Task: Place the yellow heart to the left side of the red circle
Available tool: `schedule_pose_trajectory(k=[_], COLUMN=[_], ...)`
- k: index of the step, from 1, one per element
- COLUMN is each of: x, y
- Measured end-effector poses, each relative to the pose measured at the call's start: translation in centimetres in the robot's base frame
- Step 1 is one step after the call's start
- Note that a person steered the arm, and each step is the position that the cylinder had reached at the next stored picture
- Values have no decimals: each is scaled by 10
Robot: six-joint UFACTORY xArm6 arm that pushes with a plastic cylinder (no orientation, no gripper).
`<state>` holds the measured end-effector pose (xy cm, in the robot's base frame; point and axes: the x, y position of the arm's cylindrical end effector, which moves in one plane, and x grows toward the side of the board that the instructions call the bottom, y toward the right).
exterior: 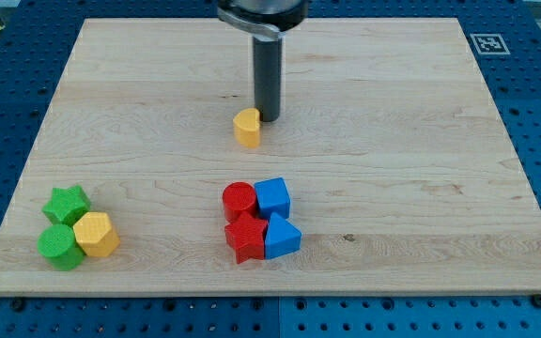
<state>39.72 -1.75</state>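
On a wooden desk (421, 141), my tip (269, 118) touches the yellow heart (247, 128) at its upper right; no jaws show. The heart sits well above the red circle (239, 200). No readable writing.

yellow blocks (247, 128) 2; green blocks (68, 203) 2; red blocks (239, 199) 2; blue blocks (272, 197) 2

Bare board lies left of the red circle (239, 200); blue cube (272, 197) touches its right.

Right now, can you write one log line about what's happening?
my tip: touching yellow heart, its upper right | red circle: below, in red-blue cluster | heart not yet left of circle
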Motion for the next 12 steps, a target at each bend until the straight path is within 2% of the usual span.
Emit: schedule_pose_trajectory(k=[2, 6, 8, 9, 12], x=[9, 30, 53, 53, 54], y=[-35, -9, -14, -43, -73])
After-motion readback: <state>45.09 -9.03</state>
